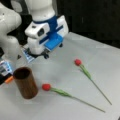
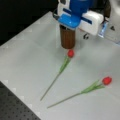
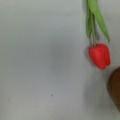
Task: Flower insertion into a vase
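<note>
The brown cylinder vase (image 1: 25,83) stands upright on the grey table, dark inside and with nothing in it. In a front view the vase (image 2: 68,38) is partly hidden behind the arm. Two red-headed flowers with green stems lie flat on the table. One flower (image 1: 46,86) has its head just beside the vase, and the same flower (image 2: 71,53) shows in both front views. The other flower (image 1: 78,62) lies farther off, also seen as a flower (image 2: 107,80). My gripper (image 1: 53,50) hovers above the table behind the vase, open and holding nothing. The wrist view shows the near flower head (image 3: 100,55) and the vase's lower side.
The white robot base (image 1: 8,37) fills a front view's left. A blue-and-white striped item (image 1: 28,57) and an orange object (image 1: 8,80) lie near it. A dark perforated board (image 2: 15,107) borders the table at a front view's bottom left.
</note>
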